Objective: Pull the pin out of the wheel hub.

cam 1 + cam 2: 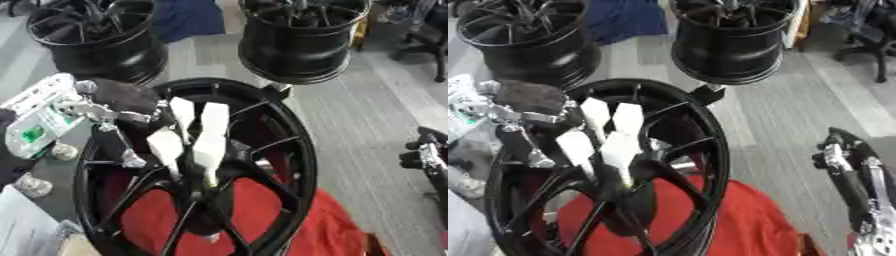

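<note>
Black and silver left hand (188, 140) over glossy black spoked wheel hub (284, 150), perhaps touching.

Black robot hand (131, 107), silver fingertips (210, 135)

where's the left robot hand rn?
Left of centre in the left eye view: the left robot hand is over the near wheel's left side, fingertips left of the white pins at its centre, above the red cloth.

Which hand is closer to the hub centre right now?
Left. The left hand is over the wheel's left side, fingertips left of the white pins at its centre. The right hand hangs off to the wheel's right, apart from it.
</note>
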You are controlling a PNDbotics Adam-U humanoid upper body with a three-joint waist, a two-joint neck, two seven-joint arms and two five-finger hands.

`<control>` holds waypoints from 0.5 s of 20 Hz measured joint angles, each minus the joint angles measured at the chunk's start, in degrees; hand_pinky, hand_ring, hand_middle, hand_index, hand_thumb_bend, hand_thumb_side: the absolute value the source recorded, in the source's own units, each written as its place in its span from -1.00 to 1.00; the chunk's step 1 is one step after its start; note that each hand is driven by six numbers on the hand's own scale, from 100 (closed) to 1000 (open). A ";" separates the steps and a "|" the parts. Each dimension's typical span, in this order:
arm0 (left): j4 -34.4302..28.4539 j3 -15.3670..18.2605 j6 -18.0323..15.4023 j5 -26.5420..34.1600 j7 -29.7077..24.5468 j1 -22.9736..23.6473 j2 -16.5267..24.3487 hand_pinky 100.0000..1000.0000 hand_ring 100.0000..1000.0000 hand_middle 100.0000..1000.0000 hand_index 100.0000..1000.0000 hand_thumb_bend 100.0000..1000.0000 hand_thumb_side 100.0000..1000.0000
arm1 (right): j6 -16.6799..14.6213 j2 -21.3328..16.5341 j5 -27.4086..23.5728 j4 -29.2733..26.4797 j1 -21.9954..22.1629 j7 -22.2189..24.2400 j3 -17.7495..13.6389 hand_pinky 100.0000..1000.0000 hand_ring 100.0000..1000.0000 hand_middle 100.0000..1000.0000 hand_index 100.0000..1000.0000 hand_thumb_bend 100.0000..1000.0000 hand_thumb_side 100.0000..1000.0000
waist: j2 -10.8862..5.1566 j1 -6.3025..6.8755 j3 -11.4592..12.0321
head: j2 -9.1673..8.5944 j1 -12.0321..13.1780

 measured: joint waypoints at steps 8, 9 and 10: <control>-0.08 5.31 2.38 6.85 -2.39 -0.48 1.65 -0.26 -0.50 -0.44 -0.07 -1.00 -0.68 | 0.02 0.00 0.00 0.10 0.02 -0.04 -0.01 0.07 0.05 0.05 0.55 -1.00 0.07 | -0.01 0.00 0.07 | 0.00 -0.08; -0.11 6.14 2.71 7.80 -2.72 -0.48 1.94 -0.26 -0.50 -0.44 -0.07 -1.00 -0.68 | 0.04 0.00 0.00 0.11 0.03 -0.07 -0.02 0.07 0.05 0.05 0.55 -1.00 0.07 | -0.01 0.00 0.10 | 0.00 -0.11; -0.24 6.94 3.03 8.76 -3.04 -0.48 2.24 -0.26 -0.51 -0.44 -0.08 -1.00 -0.68 | 0.06 0.00 0.00 0.12 0.03 -0.09 -0.02 0.07 0.05 0.05 0.55 -1.00 0.07 | -0.01 -0.04 0.14 | 0.00 -0.13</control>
